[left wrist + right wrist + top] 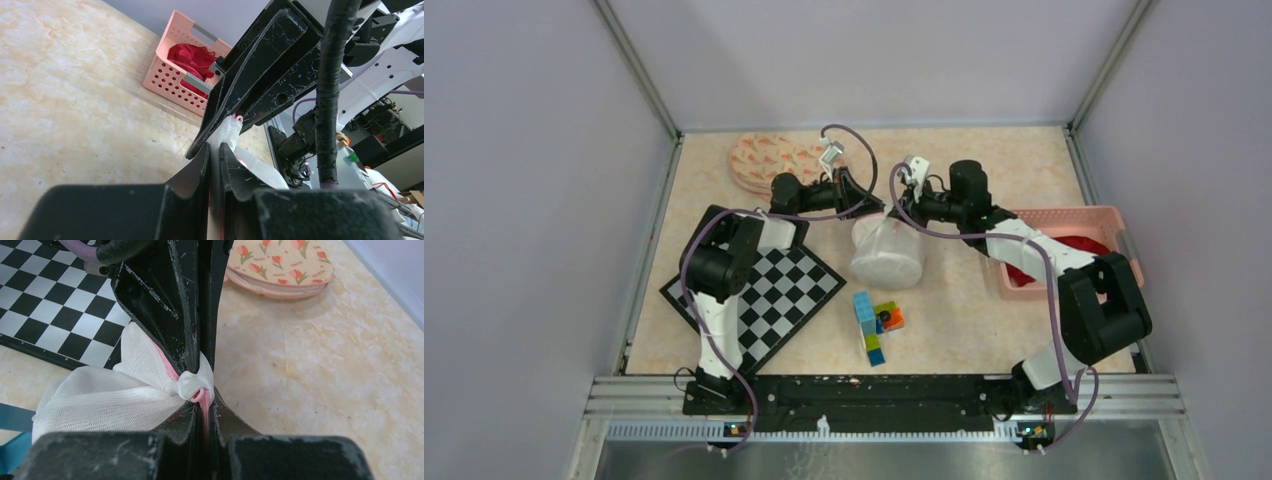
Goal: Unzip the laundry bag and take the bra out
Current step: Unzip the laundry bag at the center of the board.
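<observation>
The white mesh laundry bag (887, 255) stands bunched in the middle of the table. Both grippers meet at its top. My left gripper (214, 146) is shut on a fold of the bag's mesh (228, 130), coming in from the left. My right gripper (204, 407) is shut on the pink zipper pull (200, 396) at the bag's knotted white corner, facing the left fingers (165, 300). Pink trim shows along the bag's seam (167, 365). The bra is hidden.
A checkerboard (769, 290) lies left of the bag, under the left arm. A floral pad (769, 160) sits at the back. Coloured blocks (876, 320) lie in front of the bag. A pink basket (1114, 215) with red cloth (192, 55) stands at the right.
</observation>
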Controlling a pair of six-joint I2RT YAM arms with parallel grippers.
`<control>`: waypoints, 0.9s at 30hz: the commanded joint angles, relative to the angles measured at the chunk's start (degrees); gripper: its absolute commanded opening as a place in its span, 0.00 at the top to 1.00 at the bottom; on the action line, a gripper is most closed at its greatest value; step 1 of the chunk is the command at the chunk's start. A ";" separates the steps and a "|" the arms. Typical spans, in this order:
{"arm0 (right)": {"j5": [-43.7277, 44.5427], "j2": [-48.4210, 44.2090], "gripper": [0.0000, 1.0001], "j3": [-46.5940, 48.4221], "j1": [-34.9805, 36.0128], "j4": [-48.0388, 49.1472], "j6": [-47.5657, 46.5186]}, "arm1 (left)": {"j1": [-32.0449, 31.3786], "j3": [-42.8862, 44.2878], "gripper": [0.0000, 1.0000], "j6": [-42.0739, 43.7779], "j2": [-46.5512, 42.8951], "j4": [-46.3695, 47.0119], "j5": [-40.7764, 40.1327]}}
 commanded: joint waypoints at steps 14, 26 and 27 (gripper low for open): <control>-6.64 -2.50 0.76 3.17 2.32 -9.82 -6.60 | -2.63 0.69 1.00 10.65 -5.27 -2.73 0.27; -2.84 -9.62 0.40 8.07 -4.07 -18.34 12.26 | 0.94 1.46 1.00 34.69 -10.09 -21.98 0.65; -3.09 -9.65 0.42 8.47 -4.73 -18.06 14.82 | 1.15 2.02 1.00 35.02 -10.15 -21.89 0.92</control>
